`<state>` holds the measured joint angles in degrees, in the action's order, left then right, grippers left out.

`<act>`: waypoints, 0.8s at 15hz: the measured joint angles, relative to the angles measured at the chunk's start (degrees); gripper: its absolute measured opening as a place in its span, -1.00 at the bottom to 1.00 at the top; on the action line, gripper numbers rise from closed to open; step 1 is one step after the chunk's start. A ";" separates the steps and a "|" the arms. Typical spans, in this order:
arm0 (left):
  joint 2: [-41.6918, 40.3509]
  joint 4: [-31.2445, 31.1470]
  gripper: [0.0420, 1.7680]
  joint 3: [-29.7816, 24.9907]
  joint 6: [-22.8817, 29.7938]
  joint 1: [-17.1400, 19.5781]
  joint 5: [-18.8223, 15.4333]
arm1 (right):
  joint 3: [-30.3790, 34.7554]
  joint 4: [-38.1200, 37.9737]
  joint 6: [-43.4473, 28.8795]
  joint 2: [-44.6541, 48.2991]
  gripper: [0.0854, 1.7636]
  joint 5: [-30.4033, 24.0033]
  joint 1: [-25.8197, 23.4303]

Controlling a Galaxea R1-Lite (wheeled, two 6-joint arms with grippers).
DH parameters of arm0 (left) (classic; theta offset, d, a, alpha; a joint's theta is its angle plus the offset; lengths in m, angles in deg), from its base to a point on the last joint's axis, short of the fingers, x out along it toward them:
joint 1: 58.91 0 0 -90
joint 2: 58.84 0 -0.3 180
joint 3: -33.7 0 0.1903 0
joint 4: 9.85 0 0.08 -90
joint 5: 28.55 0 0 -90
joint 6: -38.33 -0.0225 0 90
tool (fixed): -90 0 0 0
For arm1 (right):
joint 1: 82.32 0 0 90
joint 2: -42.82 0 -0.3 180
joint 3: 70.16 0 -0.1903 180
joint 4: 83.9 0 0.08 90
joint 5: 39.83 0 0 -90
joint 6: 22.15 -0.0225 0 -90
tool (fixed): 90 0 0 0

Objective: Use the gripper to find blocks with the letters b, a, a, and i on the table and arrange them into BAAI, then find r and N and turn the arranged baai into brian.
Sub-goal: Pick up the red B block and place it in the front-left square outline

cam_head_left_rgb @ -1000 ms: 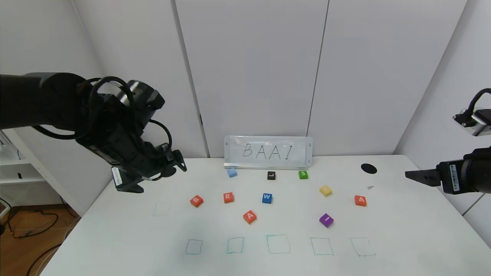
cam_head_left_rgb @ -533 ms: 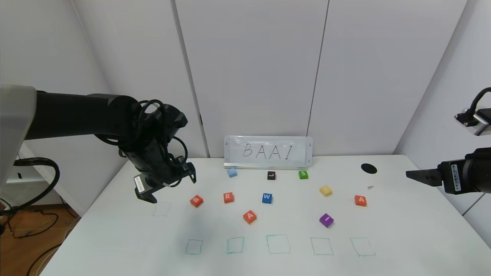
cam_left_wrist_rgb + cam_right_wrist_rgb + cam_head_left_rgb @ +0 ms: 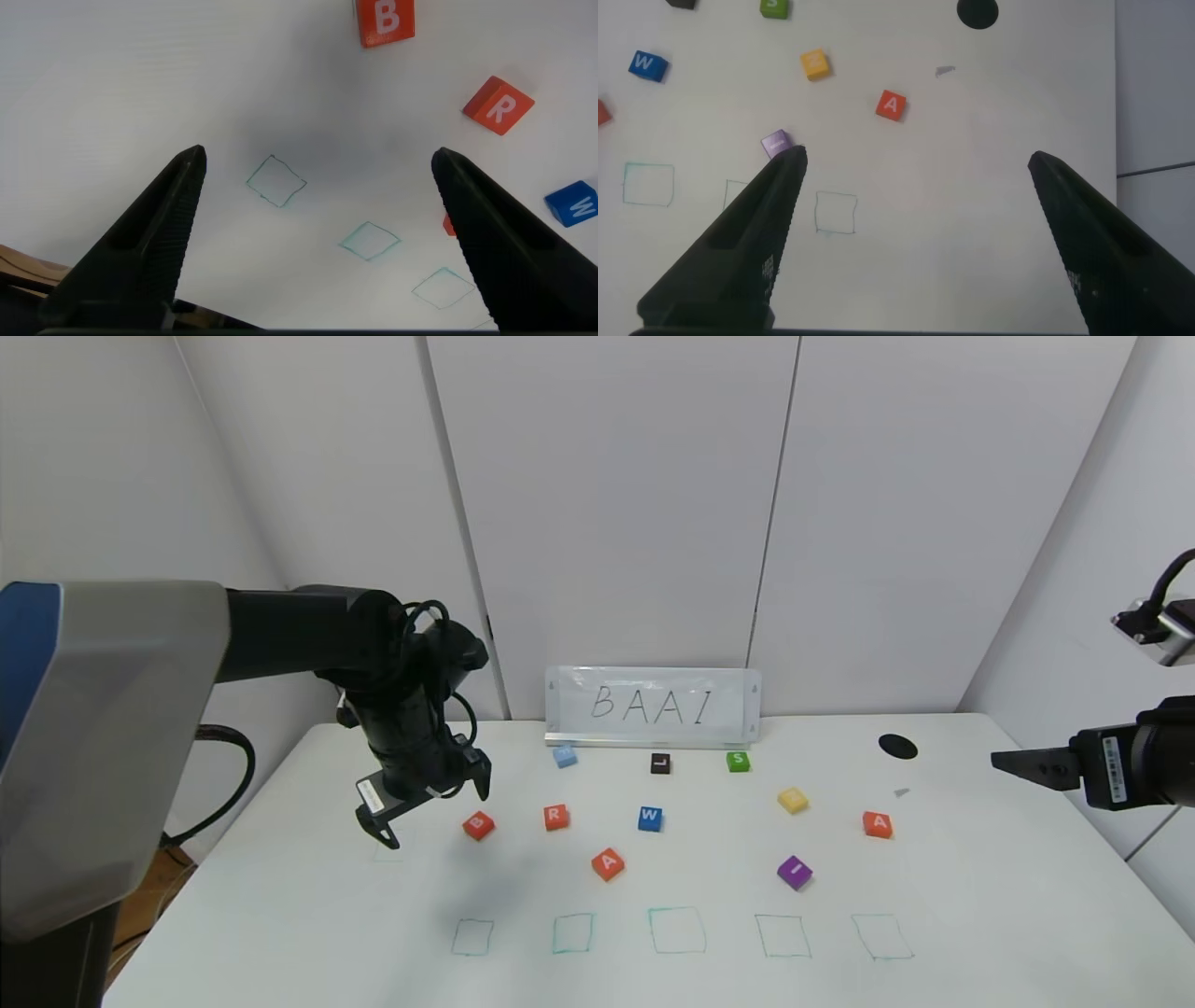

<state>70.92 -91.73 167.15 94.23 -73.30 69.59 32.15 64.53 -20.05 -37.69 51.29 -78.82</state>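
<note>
White wall panels stand behind the counter (image 3: 980, 915), and a small whiteboard sign (image 3: 653, 707) lettered BAAI is propped at its far edge. No letter is placed yet: the row of five green squares (image 3: 677, 931) drawn along the near edge is unfilled, and a sixth outline at the left is also bare, so the whole arranging is judged to be left. The B block (image 3: 478, 825) lies left of centre with the R block (image 3: 556, 817) just to its right; one A block (image 3: 608, 863) is nearer, the other A block (image 3: 877, 824) far to the right, and the purple I block (image 3: 794, 872) between them. An N cannot be made out. No containers are seen. The left tool (image 3: 427, 805) hangs over the counter just left of the B, its jaws spread wide and holding nothing. The right tool (image 3: 915, 243) is parked at the right edge, likewise spread and unloaded
</note>
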 joint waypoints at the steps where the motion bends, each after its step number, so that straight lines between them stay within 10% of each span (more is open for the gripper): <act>1: 1.57 -0.61 0.94 1.72 0.22 0.09 -0.79 | 0.02 0.02 0.00 0.02 0.94 0.00 0.00; 12: 8.63 7.56 0.94 3.56 1.88 2.16 -2.89 | 0.41 0.38 0.09 -0.30 0.94 0.00 0.30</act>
<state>79.56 -84.17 170.71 96.10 -71.14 66.70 32.56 64.91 -19.97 -37.99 51.29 -78.52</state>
